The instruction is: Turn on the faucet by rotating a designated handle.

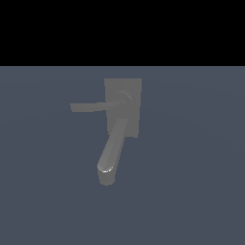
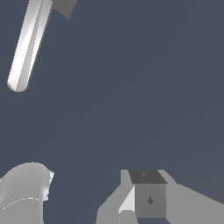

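Exterior view is showing the faucet [image 1: 123, 107] alone on a flat blue-grey surface [image 1: 191, 191], with no arm or fingers appearing in it. The fixture is sitting near the middle of that view: a rectangular back plate, a round hub on it, a thick rounded spout [image 1: 111, 153] running down toward the lower part of the picture, and the handle [image 1: 93, 106], a thin flat bar, reaching out from the hub toward the exterior view's left.

The wrist view is catching a pale rounded tube [image 2: 27, 46], most likely the spout, lying well apart from the fingers [image 2: 148, 199], of which one blocky grey piece is showing at the picture's edge. A curved white part of the arm [image 2: 24, 192] is also sitting in that view. Nothing is lying between the fingers or touching them, so they are gripping nothing; whether they are spread or closed cannot be told from these pictures.

The handle is looking rigid and hard, a stiff lever that should swing about the hub rather than bend. Its matte, flat faces are probably offering fair grip, though the bar is slim. The best place to push or pinch it is likely near its free end, far from the hub, where leverage is greatest. The approach is not yet made.
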`<state>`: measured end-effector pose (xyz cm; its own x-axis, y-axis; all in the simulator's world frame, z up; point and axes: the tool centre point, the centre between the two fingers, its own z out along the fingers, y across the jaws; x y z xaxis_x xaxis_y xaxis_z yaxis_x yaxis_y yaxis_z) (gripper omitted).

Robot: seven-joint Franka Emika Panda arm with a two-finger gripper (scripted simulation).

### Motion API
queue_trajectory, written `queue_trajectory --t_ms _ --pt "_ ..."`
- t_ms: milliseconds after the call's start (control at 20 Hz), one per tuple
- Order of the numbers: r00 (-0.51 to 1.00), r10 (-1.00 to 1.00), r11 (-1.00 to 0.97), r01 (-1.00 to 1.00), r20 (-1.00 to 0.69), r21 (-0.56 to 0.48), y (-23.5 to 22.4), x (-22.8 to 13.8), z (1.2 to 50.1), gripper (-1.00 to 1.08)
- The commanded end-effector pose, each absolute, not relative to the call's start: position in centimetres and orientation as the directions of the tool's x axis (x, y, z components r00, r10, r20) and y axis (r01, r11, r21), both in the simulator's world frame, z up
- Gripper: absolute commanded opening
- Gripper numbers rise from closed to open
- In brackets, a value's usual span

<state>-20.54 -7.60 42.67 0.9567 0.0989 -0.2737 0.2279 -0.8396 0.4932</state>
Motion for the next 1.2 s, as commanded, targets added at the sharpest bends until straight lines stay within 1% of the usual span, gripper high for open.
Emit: queue_trajectory --t_ms 0,300,600,850,1150 --pt "0.944 0.111 -0.798 0.271 -0.31 0.538 -8.3 -19.9 42.1 -1.0" --pt "0.908 0.138 -0.684 0.377 -0.396 0.625 -9.7 -18.1 41.0 -1.0" --pt "0.861 0.161 -0.549 0.484 -0.482 0.682 -10.7 -16.2 40.0 -1.0" --pt "0.816 0.176 -0.422 0.568 -0.551 0.706 -11.1 -14.3 39.2 -1.0" --pt "0.755 0.188 -0.266 0.654 -0.628 0.708 -11.2 -12.1 38.1 -1.0"
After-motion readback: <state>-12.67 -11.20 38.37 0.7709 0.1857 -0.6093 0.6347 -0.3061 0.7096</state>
